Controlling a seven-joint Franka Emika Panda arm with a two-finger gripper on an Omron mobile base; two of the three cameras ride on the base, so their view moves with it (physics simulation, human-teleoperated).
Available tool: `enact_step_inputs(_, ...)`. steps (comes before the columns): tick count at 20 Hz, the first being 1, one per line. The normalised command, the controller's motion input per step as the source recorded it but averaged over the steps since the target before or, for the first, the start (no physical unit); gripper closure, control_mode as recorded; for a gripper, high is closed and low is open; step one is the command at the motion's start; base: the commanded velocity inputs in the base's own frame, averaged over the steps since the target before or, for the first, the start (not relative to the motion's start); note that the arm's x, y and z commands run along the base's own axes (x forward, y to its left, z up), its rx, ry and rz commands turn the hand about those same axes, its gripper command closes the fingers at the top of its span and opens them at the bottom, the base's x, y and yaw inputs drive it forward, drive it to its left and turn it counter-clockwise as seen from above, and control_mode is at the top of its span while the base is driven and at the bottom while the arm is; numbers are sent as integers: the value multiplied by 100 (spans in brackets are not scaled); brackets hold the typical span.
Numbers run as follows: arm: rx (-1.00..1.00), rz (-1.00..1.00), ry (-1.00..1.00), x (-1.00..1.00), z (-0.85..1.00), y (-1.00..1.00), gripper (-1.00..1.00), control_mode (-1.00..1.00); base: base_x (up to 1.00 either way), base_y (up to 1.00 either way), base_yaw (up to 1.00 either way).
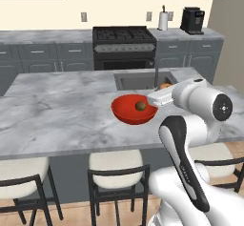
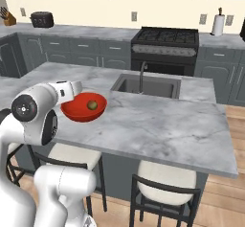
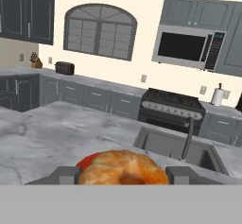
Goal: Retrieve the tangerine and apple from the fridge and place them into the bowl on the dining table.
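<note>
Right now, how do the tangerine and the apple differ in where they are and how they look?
The apple lies loose inside the red bowl on the dining table; the tangerine sits between the gripper fingers, at the bowl's edge. The apple looks dark brownish with a greenish patch; the tangerine is bright orange. Both are small round fruits, far smaller than the bowl.

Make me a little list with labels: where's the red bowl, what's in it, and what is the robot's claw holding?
bowl: red bowl on the dining table, beside the sink
in the bowl: the apple
claw: claw shut on the tangerine, close by the bowl
stools: pale-seated stools along the table's near side
left to do: tangerine not yet in the bowl
</note>
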Motion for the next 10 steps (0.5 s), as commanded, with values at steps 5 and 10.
enact_step_inputs(5, 0, 0, 2, 11, 0, 0, 100, -100, 25, 1, 0)
enact_step_inputs(10, 0, 0, 35, 72, 0, 0, 100, -100, 0, 0, 0)
